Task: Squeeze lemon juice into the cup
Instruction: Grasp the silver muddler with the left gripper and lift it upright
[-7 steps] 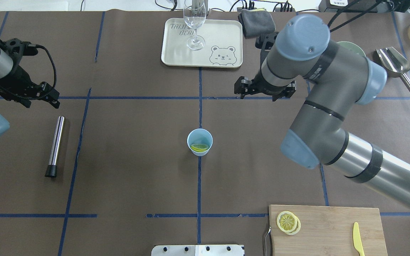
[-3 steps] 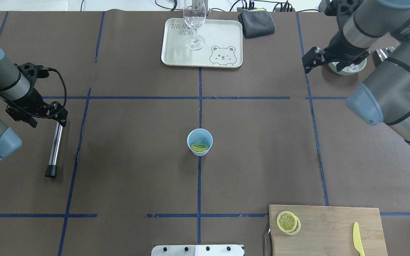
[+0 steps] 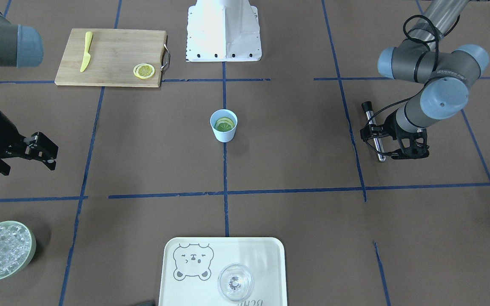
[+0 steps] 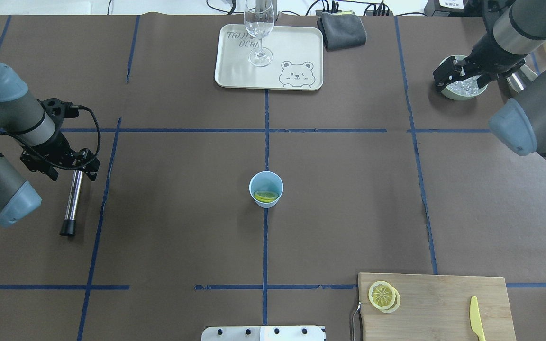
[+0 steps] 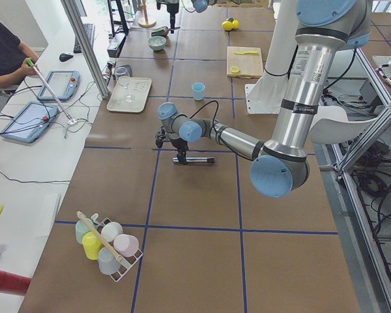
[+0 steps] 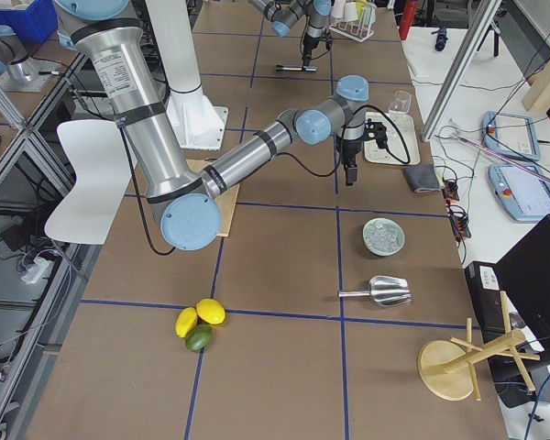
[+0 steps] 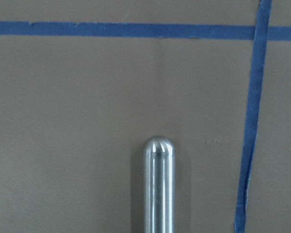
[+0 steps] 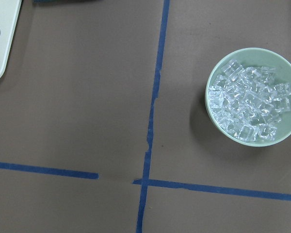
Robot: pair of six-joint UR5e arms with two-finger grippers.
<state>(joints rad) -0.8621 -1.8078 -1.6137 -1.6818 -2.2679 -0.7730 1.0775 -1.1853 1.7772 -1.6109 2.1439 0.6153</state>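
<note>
overhead + front cams opposite, both steep down w/ cup (image 4: 266, 188) mid-frame; side cams far; wrist cams close, downward

- We find the cup (image 4: 266, 188) at the middle of the table (image 4: 183, 213), with a lemon slice (image 4: 266, 196) lying inside it.
- Beyond the cup, at the table's far edge from the robot, sits a tray (image 4: 296, 47) carrying a glass (image 4: 259, 57) (which stands near the tray's middle). A cloth (image 4: 341, 31) lies just right of the tray.
- Far right, a bowl (image 3: 31, 238) holds ice (image 8: 247, 102), and the right gripper (image 4: 462, 80) hangs short of it.
- Near right, a cutting board (image 4: 434, 303) bears two overlapping slices (image 4: 384, 296) at its left end and a knife (image 4: 477, 318) toward its right.
- On the left lies a rod (image 4: 71, 203), its far end under the left gripper (image 4: 64, 166).
</note>
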